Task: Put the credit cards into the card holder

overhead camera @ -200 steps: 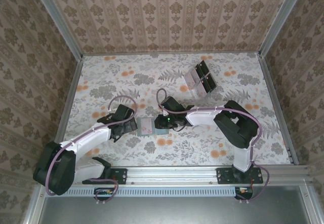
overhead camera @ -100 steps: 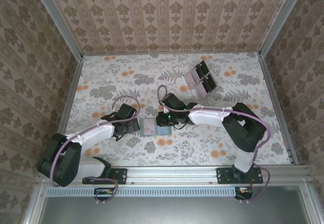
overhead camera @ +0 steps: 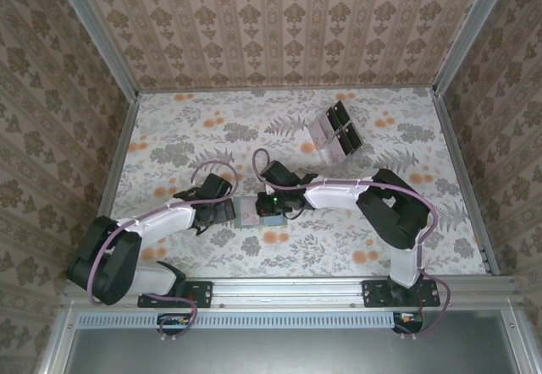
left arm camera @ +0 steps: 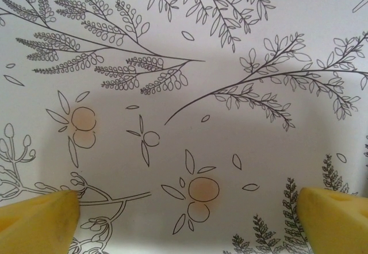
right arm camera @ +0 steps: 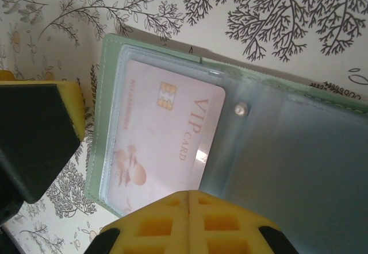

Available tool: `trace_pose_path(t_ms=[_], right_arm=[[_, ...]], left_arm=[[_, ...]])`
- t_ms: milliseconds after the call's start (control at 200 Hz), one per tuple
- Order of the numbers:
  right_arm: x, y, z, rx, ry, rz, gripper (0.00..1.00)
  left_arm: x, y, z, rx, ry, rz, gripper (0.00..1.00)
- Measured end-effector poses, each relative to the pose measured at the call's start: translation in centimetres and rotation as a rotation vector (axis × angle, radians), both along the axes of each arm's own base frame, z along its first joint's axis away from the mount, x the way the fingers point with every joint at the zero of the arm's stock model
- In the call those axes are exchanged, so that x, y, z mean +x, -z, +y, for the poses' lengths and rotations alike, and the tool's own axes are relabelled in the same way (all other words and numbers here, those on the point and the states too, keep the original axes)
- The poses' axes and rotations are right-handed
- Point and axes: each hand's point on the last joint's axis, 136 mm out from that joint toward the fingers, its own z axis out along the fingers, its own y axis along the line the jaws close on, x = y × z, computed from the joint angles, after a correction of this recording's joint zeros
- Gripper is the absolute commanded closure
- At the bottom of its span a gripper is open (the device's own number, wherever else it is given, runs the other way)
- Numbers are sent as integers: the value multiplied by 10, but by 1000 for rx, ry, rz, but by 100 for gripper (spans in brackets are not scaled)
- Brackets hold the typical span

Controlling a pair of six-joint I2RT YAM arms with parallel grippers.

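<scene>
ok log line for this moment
left pincer: open, over table | right pincer: shut, at holder edge | holder: open | card: one inside clear sleeve

So your table's got that floral cloth on it, white with grey leafy sprigs and little orange blossoms all over. Toward the back right there's a clear rack sitting at an angle on it, with dark square panels in it. The walls around you are brownish damask wallpaper, with metal posts running up the corners. Along the near edge you've got a metal rail, and below that a flat grey panel. In the left wrist view the cloth shows thin line-drawn branches and pale orange fruits
</scene>
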Motion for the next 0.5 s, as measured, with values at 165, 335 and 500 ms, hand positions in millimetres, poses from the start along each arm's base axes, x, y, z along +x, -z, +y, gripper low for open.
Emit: trace_pose_path(t_ms=[165, 335, 500], right_arm=[[-1, 5, 1, -6, 0, 11, 100], [-1, 12, 2, -10, -3, 25, 100], [-1, 11, 5, -1, -7, 27, 100]], left_arm=[[0, 1, -1, 5, 5, 1, 0], [0, 1, -2, 5, 6, 1, 0], [1, 1, -2, 10, 9, -1, 0]])
